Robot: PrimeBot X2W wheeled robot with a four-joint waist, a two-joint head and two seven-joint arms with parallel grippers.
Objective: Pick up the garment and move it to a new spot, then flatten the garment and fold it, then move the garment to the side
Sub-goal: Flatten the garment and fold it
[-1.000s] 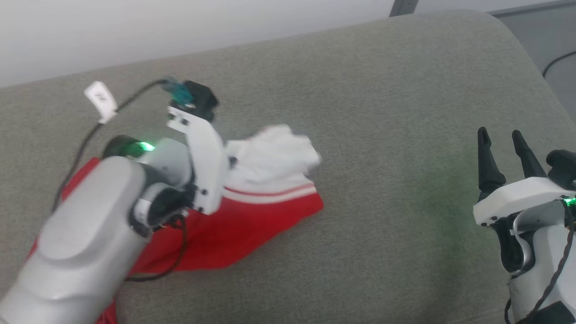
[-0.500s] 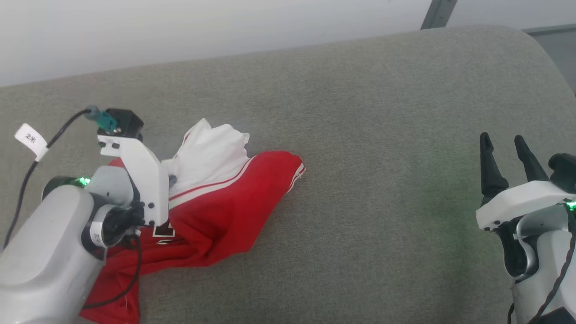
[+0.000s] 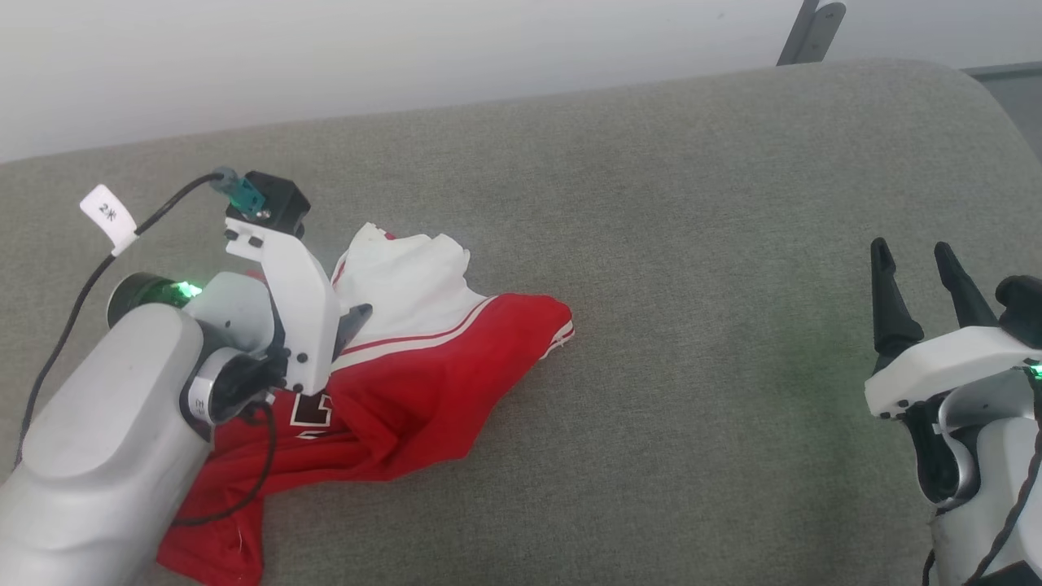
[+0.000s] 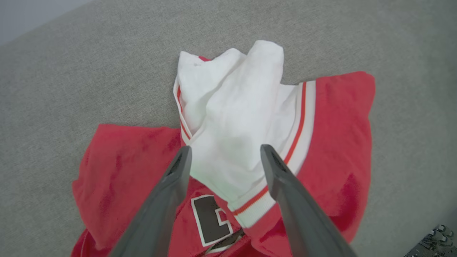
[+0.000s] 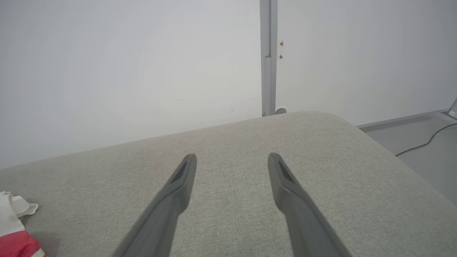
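The crumpled red jersey T-shirt (image 3: 407, 391) with white sleeves lies on the left of the grey woven padded bench (image 3: 692, 244), beneath the left gripper (image 4: 225, 151), its jaws spread. The right gripper (image 3: 910, 248), jaws spread too, is well apart over bare fabric. Behind: plain white wall (image 3: 407, 57), grey upright post (image 5: 268, 57), grey floor (image 5: 403, 134).

The garment (image 4: 332, 142) is soft, matt cloth. Under it the cushion (image 3: 692, 244) is rough woven cloth. The left gripper (image 4: 225, 150) has fingers (image 4: 167, 200) that may be smooth plastic.
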